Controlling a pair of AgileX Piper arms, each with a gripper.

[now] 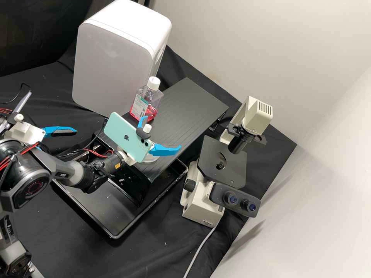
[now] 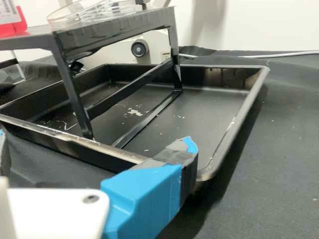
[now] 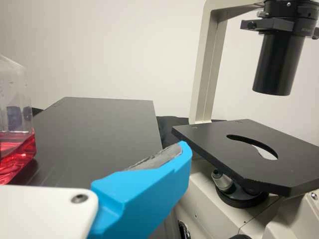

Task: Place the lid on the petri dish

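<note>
A clear petri dish (image 2: 94,11) rests on top of the black raised platform (image 2: 114,27), close to its edge; I cannot tell its lid from its base. My left gripper (image 1: 62,130) hangs low at the bench's left, outside the black tray (image 2: 239,114), well away from the dish. Its one visible blue finger (image 2: 149,194) has a bare pad, so it is open. My right gripper (image 1: 163,132) hovers over the platform's (image 1: 189,108) near end. Its blue fingers (image 1: 166,150) are spread and hold nothing.
A flask of red liquid (image 1: 146,101) stands partway along the platform's left edge, in front of a tall white box (image 1: 116,54). A microscope (image 1: 228,166) stands to the right of the tray (image 1: 116,227), its stage (image 3: 249,149) close to the right gripper.
</note>
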